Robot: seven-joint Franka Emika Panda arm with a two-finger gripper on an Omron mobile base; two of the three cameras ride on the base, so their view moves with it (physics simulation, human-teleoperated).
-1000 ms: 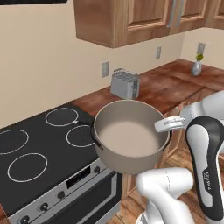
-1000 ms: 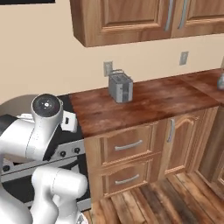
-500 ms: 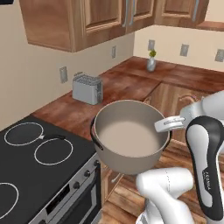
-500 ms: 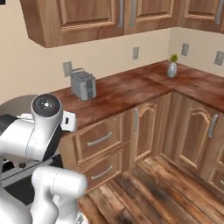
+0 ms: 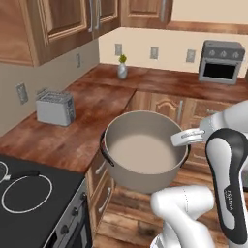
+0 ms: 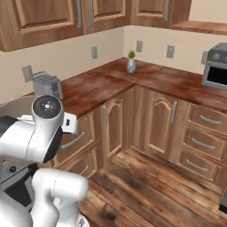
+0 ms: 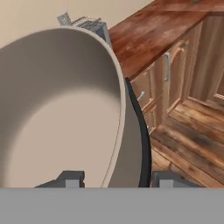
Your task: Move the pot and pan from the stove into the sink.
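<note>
The pot (image 5: 143,151) is up in the air, carried level in front of the arm, off the stove (image 5: 34,203) whose black glass corner sits down at the lower left. It hangs out past the worktop (image 5: 92,111) edge, above the wooden floor (image 6: 155,186) and the lower cabinet doors. The pincer (image 7: 113,178) grips it by the rim: in the hand view one dark finger tip stands inside the pale wall and the other outside, next to the black loop handle (image 7: 141,131), and the jaws are wide apart with the pot's wall between them. The pot lies straight ahead of the pincer, mouth up, with its bulk reaching away from the hand toward the toaster (image 5: 55,107). Inside it looks bare, nothing but the pale bottom. No sink that I can make out from here, so I'd judge the carry has some way to go along the worktop run, past the little vase (image 5: 122,69) and the corner, before any lowering. A one-sided rim hold on a wide pot could tilt.
</note>
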